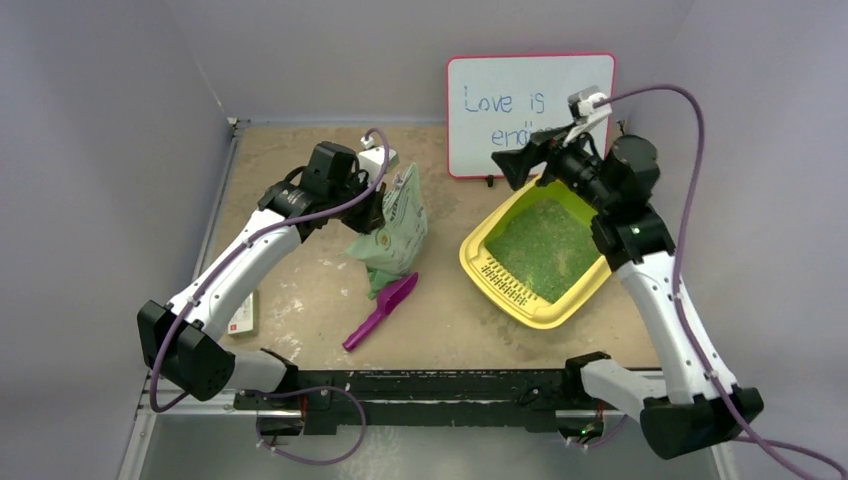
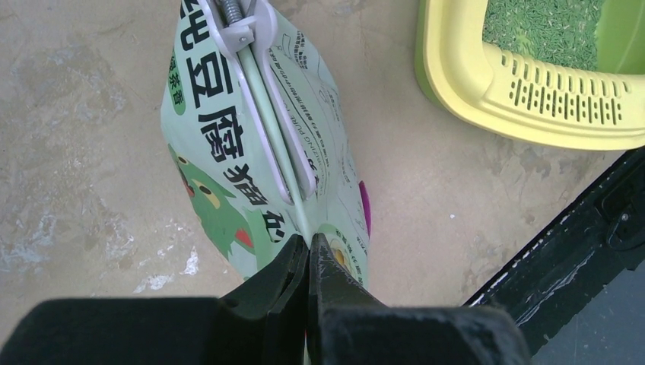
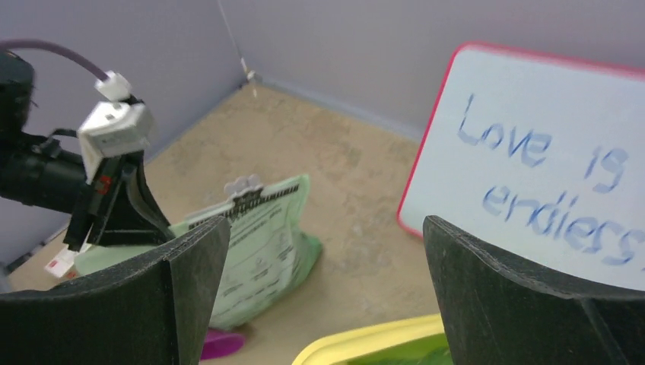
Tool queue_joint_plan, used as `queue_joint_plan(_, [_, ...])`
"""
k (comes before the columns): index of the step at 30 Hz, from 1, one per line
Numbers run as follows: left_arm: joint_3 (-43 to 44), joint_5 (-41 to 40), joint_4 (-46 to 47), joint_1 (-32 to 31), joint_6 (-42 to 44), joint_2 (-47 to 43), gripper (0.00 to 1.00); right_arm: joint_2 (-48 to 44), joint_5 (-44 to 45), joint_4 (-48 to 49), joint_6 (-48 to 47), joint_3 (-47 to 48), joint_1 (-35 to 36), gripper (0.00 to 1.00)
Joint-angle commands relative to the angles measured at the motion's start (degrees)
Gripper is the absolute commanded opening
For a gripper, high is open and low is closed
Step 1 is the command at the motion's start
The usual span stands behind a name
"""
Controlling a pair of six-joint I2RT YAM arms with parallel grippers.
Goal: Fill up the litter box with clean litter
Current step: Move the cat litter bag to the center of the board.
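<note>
- So, your left gripper (image 2: 308, 245) was pinched tight on the edge of the pale green bag (image 2: 228, 152), which stood upright left of centre on the table (image 1: 300, 280).
- Your right gripper (image 3: 325, 228) was wide open with nothing in it, hovering over the far end of the litter box (image 1: 478, 262), near the whiteboard (image 1: 500, 110).
- The litter box sat right of the bag, with clean litter (image 1: 545, 245) spread across its floor.
- The magenta scoop (image 1: 380, 312) lay just by the bag's near side.

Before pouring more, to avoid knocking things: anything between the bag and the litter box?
Only bare table between bag and litter box; the scoop lies off that line, nearer the front. A clip shuts the bag.
</note>
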Motion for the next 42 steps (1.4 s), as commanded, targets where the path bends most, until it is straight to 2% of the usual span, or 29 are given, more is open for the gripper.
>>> queue_joint_plan(1, [0.9, 2.0, 6.7, -0.3, 1.3, -1.5, 0.00, 10.3, -0.7, -6.7, 8.9, -0.1, 0.4, 0.99])
queue_joint_plan(3, [0.6, 2.4, 6.8, -0.3, 1.4, -1.9, 0.00, 14.3, -7.9, -7.4, 6.1, 1.7, 0.7, 0.99])
queue_joint_plan(4, [0.4, 2.5, 6.8, -0.3, 1.4, -2.1, 0.00, 15.0, -12.9, -3.6, 3.8, 0.4, 1.3, 0.99])
queue_joint_plan(6, [0.3, 2.7, 6.8, -0.3, 1.7, -2.3, 0.00, 15.2, -19.1, 10.7, -0.8, -6.2, 2.8, 0.99])
queue_joint_plan(8, [0.5, 3.2, 6.4, -0.3, 2.0, -2.1, 0.00, 16.6, -20.7, 19.0, -8.8, -9.4, 3.5, 0.99])
queue_joint_plan(9, [0.8, 3.6, 6.0, -0.3, 2.3, -2.0, 0.00, 18.6, -20.8, 19.5, -11.8, -8.8, 3.9, 0.99])
queue_joint_plan(10, [0.9, 3.9, 5.8, -0.3, 2.6, -1.9, 0.00, 21.8, -22.4, 15.8, -17.6, -5.6, 4.0, 0.99])
queue_joint_plan(13, [1.2, 4.8, 5.4, -0.3, 3.1, -1.7, 0.00, 33.3, -26.4, -3.5, -38.4, 9.7, 5.2, 0.95])
queue_joint_plan(15, [1.2, 6.1, 5.2, -0.5, 5.0, -1.8, 0.00, 38.2, -29.7, -8.1, -48.8, 13.5, 5.6, 0.95])
queue_joint_plan(19, [1.4, 7.8, 4.7, -0.9, 7.5, -2.2, 0.00, 45.9, -34.8, -14.3, -59.6, 21.8, 5.7, 0.94])
queue_joint_plan(23, [2.2, 8.8, 3.5, -0.9, 9.1, -1.5, 0.00, 57.5, -38.2, -35.4, -74.0, 38.7, 7.1, 0.89])
queue_joint_plan(25, [2.6, 8.7, 2.7, -0.9, 9.6, -1.1, 0.00, 62.3, -37.6, -41.7, -78.4, 46.3, 8.4, 0.89])
queue_joint_plan(29, [3.4, 8.4, 1.6, -0.9, 9.8, -0.6, 0.00, 67.3, -37.5, -45.2, -80.4, 52.1, 9.7, 0.89])
queue_joint_plan(35, [2.2, 7.6, 2.6, -0.9, 9.2, -1.6, 0.00, 66.4, -47.1, -41.5, -78.8, 49.4, 10.6, 0.87])
queue_joint_plan(39, [1.2, 7.5, 3.2, -0.9, 8.6, -1.9, 0.00, 65.8, -49.6, -40.5, -77.9, 48.3, 11.2, 0.87])
queue_joint_plan(40, [1.3, 7.4, 3.2, -0.9, 8.5, -1.8, 0.00, 66.0, -49.4, -40.5, -77.1, 48.4, 11.3, 0.84])
queue_joint_plan(42, [1.3, 7.2, 3.5, -0.9, 8.5, -1.8, 0.00, 66.4, -48.5, -42.3, -76.6, 49.2, 11.5, 0.69])
